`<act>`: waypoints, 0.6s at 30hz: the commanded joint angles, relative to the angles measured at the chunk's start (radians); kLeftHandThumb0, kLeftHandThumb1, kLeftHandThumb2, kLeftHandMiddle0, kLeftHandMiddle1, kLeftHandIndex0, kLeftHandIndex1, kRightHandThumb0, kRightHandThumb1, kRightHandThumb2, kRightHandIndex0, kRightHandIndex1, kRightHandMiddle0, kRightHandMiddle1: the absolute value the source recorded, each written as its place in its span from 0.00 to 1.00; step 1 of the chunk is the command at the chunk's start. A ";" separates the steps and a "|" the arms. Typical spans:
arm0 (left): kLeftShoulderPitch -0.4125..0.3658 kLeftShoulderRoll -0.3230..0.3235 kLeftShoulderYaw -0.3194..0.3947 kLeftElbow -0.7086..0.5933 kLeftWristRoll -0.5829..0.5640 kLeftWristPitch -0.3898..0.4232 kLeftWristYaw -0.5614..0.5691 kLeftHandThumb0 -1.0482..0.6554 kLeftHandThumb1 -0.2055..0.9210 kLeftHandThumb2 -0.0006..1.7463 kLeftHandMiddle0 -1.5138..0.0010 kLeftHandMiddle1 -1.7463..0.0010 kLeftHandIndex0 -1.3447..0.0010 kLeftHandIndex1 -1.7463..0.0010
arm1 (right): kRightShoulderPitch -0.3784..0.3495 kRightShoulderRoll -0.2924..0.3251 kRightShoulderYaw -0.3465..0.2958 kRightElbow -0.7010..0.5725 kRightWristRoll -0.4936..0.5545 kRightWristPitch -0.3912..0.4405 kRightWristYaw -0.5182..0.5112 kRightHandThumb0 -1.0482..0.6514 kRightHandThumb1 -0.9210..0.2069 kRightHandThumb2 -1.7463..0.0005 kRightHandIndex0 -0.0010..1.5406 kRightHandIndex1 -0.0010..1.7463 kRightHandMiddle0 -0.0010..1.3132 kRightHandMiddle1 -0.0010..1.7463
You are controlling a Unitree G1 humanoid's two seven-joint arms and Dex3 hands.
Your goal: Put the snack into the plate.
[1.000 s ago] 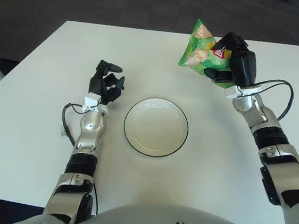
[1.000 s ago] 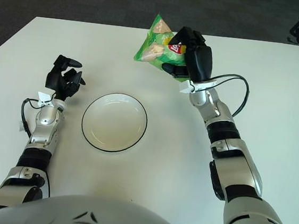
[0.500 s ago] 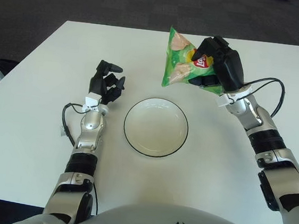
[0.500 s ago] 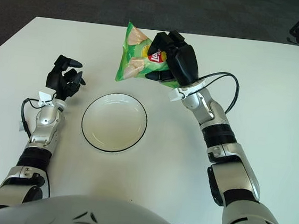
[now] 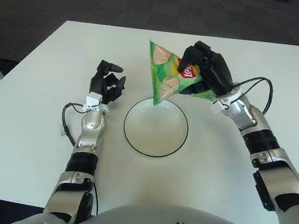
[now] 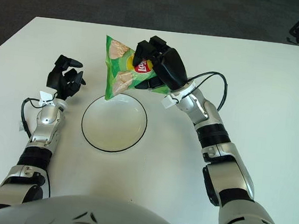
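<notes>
Swinging leftward, my right hand (image 5: 205, 69) carried its gripped green crinkly snack bag (image 5: 166, 76) above the round white black-rimmed plate's (image 5: 156, 127) far rim; my left hand (image 5: 107, 79) hovered loosely curled over the white table (image 5: 26, 110).

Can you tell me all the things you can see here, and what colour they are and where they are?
snack bag: one, green with a red logo, held up in the air over the far rim of the plate
plate: one, white with a dark rim, on the table in front of the robot
table: one, white, under everything
left hand: one, black, held low over the table left of the plate, holding nothing
right hand: one, black, raised, fingers closed on the snack bag
</notes>
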 commanded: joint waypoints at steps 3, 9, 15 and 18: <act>-0.021 0.003 0.001 0.010 0.002 -0.006 0.012 0.41 1.00 0.19 0.48 0.03 0.70 0.12 | -0.025 -0.017 0.006 0.004 0.062 -0.076 0.082 0.86 0.37 0.39 0.30 1.00 0.45 1.00; -0.026 0.003 0.002 0.017 0.003 -0.008 0.012 0.40 1.00 0.19 0.48 0.03 0.70 0.12 | -0.025 -0.010 -0.005 0.018 0.118 -0.109 0.156 0.86 0.37 0.39 0.30 1.00 0.44 1.00; -0.030 0.001 0.001 0.023 0.003 -0.009 0.013 0.41 1.00 0.19 0.48 0.03 0.70 0.12 | -0.031 0.000 -0.015 0.036 0.106 -0.126 0.176 0.86 0.39 0.37 0.31 1.00 0.44 1.00; -0.031 -0.001 0.000 0.024 0.003 -0.009 0.014 0.41 1.00 0.19 0.48 0.03 0.70 0.12 | -0.038 0.006 -0.018 0.046 0.093 -0.132 0.174 0.86 0.39 0.37 0.31 1.00 0.44 1.00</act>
